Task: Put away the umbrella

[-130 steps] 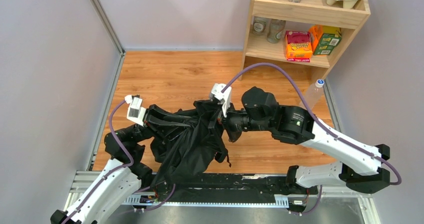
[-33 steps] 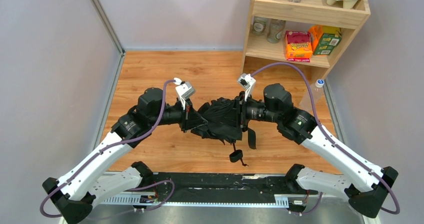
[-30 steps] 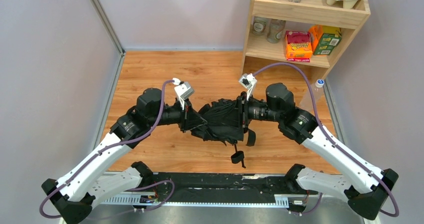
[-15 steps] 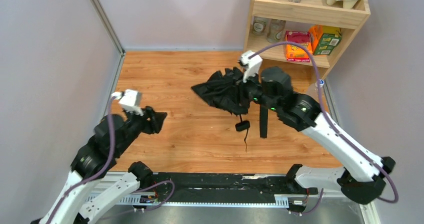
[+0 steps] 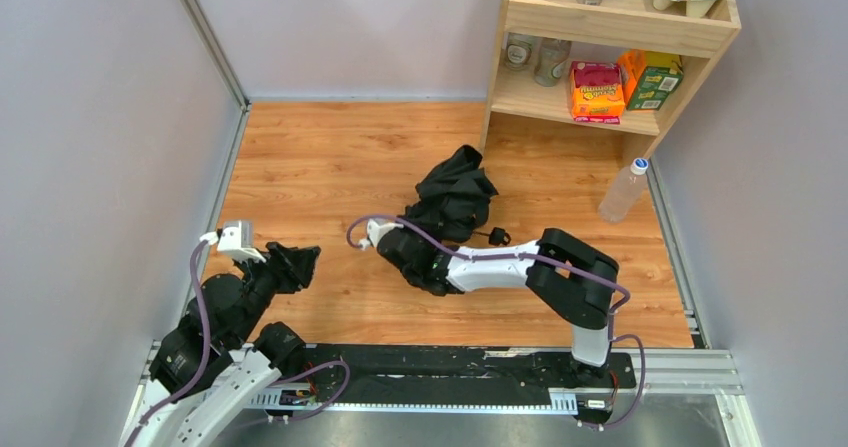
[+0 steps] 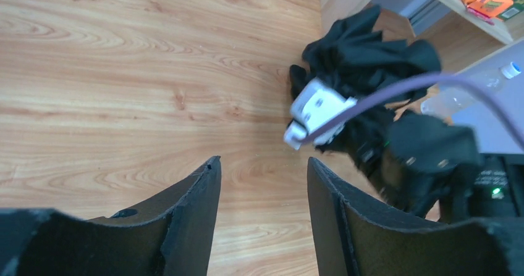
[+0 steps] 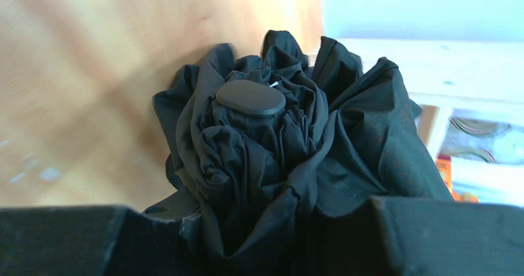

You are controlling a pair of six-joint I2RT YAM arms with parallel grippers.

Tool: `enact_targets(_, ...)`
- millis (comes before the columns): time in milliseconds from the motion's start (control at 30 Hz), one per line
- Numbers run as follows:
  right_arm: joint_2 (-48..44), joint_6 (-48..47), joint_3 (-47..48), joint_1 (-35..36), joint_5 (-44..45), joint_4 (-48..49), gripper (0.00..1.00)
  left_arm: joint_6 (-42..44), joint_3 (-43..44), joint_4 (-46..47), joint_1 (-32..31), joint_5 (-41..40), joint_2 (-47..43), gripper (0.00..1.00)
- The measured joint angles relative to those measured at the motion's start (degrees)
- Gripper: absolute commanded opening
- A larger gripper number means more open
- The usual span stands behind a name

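Down on the tabletop (image 5: 330,157), near the foot of the shelf (image 5: 497,77), gripping the bunched black umbrella (image 5: 455,192) with the right claw (image 7: 247,226); holding the left claw (image 6: 262,165) spread, empty, well apart from it.

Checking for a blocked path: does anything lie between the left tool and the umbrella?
Yes. The right arm's white wrist camera and purple cable sit between the open left tool and the umbrella. The right tool itself is closed on the umbrella.
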Motion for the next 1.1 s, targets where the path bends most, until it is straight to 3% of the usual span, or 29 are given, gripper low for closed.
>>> enact_targets(233,2.64,8.15,-0.7,4.35,-11.87,-18.18,0.0,-6.34,-5.88,-0.17,0.0,-0.2,-6.73,0.55)
enact_targets(400,7.17,12.13,8.81,2.6,-25.77,-35.36,0.0,-11.1,-9.42,-0.48,0.0,2.54,-5.44,0.52)
enact_targets(600,11.23,14.45,20.15,-3.02,-43.6,-47.65,0.0,-15.91,-12.79,0.11,0.0,6.16,-6.38,0.46)
enact_targets(700,12.44,15.39,22.84,-6.84,-51.36,-50.53,0.0,-17.97,-15.28,0.37,0.0,7.65,-8.13,0.62)
enact_targets(867,15.45,15.74,27.52,-11.37,-62.77,-55.41,0.0,-22.56,-20.83,5.09,0.0,10.73,-7.56,0.75)
enact_targets(1100,16.81,16.33,27.8,-15.63,-78.34,-56.57,0.0,-33.83,-33.18,27.5,0.0,16.92,7.63,0.75)
